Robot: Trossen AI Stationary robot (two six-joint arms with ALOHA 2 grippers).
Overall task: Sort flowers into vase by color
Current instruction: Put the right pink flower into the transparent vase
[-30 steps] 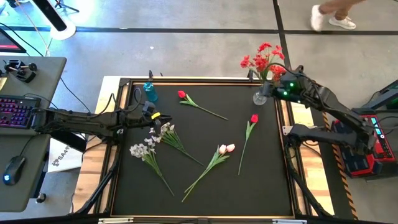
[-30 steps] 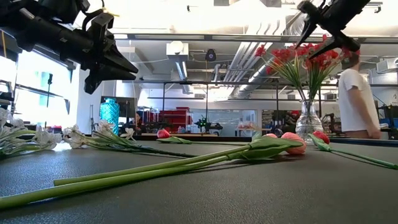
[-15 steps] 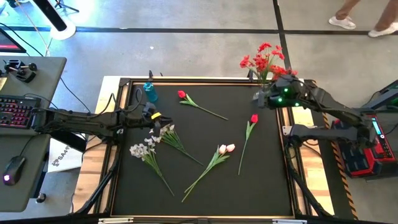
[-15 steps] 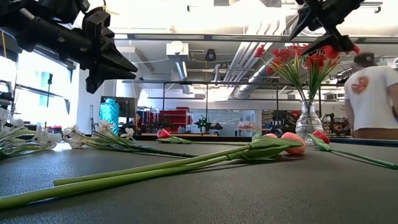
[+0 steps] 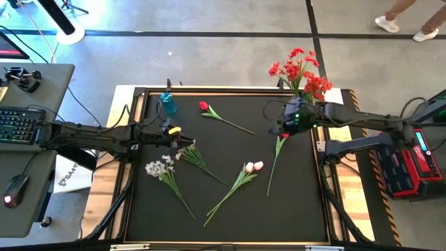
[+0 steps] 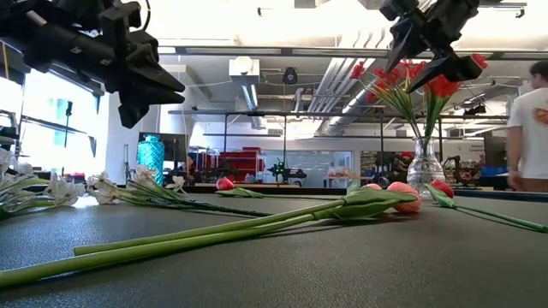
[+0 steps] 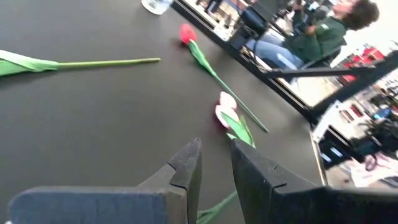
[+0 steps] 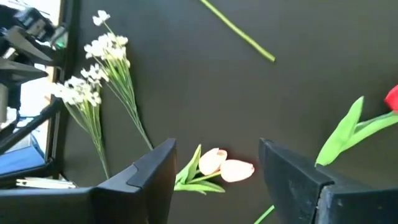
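Note:
A glass vase (image 6: 424,167) with red sprays (image 5: 300,70) stands at the table's far right corner. On the black mat lie a red bud (image 5: 203,106) at the far middle, two white sprays (image 5: 160,169) (image 5: 187,148) at the left, pink-white tulips (image 5: 253,166) in the middle and a second red bud's stem (image 5: 275,157) at the right. My right gripper (image 5: 279,127) hangs wide open above that second bud (image 8: 392,98), touching nothing. My left gripper (image 5: 182,137) hovers over the white sprays, its fingers (image 7: 193,165) a narrow gap apart with nothing between them.
A small blue vase (image 5: 168,103) stands at the table's far left. A raised wooden frame (image 5: 129,174) rims the mat. People walk on the floor beyond the far edge. A desk with a keyboard (image 5: 17,124) is off to the left.
My right gripper has swung from above the glass vase toward the table's left and near edge and has sunk a little; it now hangs over the right-hand red bud, still wide open. My left gripper has stayed in place, its wrist turned a little. No flower has moved.

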